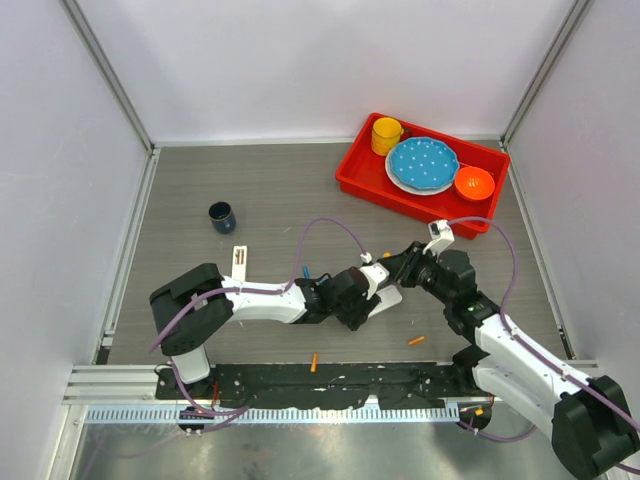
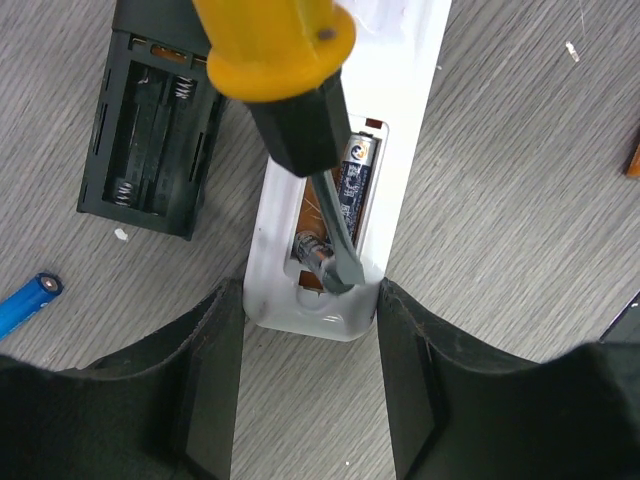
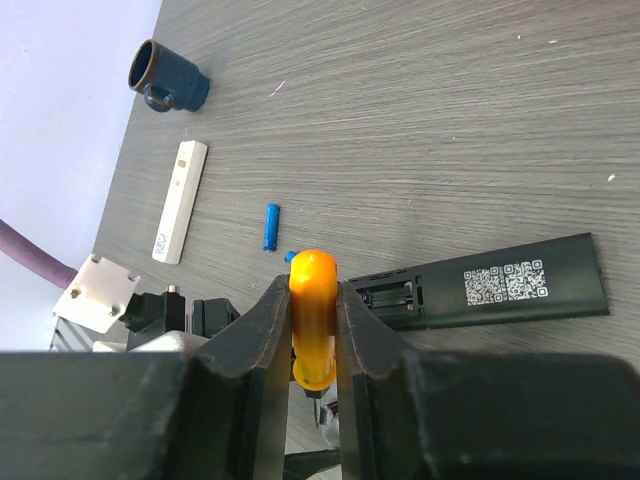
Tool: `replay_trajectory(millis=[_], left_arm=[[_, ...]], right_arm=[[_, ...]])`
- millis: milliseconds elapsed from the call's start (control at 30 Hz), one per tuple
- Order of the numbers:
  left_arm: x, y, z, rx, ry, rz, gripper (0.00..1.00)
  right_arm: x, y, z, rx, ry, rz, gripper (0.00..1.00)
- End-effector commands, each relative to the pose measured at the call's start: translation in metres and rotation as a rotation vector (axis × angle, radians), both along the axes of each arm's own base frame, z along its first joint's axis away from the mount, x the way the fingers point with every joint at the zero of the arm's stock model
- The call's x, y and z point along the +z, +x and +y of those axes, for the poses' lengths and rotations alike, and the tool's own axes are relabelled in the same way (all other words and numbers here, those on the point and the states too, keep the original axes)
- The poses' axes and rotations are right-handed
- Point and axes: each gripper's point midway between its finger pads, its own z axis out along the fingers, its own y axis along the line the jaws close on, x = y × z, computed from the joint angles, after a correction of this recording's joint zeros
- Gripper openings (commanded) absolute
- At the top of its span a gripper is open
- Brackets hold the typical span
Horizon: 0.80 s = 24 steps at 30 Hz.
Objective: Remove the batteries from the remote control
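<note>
A white remote [image 2: 330, 150] lies with its battery bay open; two cells are in it, one flat and one tilted. My left gripper [image 2: 312, 300] is shut on the remote's near end, one finger against each side. My right gripper [image 3: 313, 290] is shut on an orange-handled screwdriver [image 3: 312, 300], whose metal tip [image 2: 335, 262] is in the bay beside the tilted cell. A black remote [image 3: 500, 288] with an empty bay lies next to it. A blue battery [image 3: 271, 226] lies loose on the table, and it shows in the left wrist view [image 2: 28, 300]. A small orange cell [image 1: 416, 341] lies near the front.
A white battery cover [image 1: 240, 262] and a dark blue cup [image 1: 222, 216] are to the left. A red tray [image 1: 360, 178] at the back right holds a yellow cup, a blue plate and an orange bowl. Another small orange piece [image 1: 314, 362] lies by the front rail.
</note>
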Motion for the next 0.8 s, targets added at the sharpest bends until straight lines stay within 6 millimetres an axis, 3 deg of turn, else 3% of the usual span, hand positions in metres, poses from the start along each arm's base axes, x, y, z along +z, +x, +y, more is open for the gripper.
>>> replay_trajectory(millis=[0,333,467,700,767], left_arm=[[-0.017,-0.015,0.001,-0.016,0.021,0.08,0.0],[-0.016,-0.011,0.006,0.012,0.028,0.061,0.0],[-0.004,-0.009,0.006,0.029,-0.006,0.041,0.0],[0.017,-0.006,0.005,0.051,-0.06,0.018,0.0],[0.021,-0.005,0.005,0.055,-0.069,0.015,0.07]], right_arm=[[0.016,-0.01,0.018,0.076,0.105,0.017,0.01],[0.008,-0.007,0.015,0.057,0.09,0.034,0.01],[-0.004,-0.005,0.02,0.068,0.088,0.083,0.01],[0.007,0.003,0.021,0.05,0.102,0.059,0.01],[0.012,0.008,0.016,0.02,0.077,0.046,0.01]])
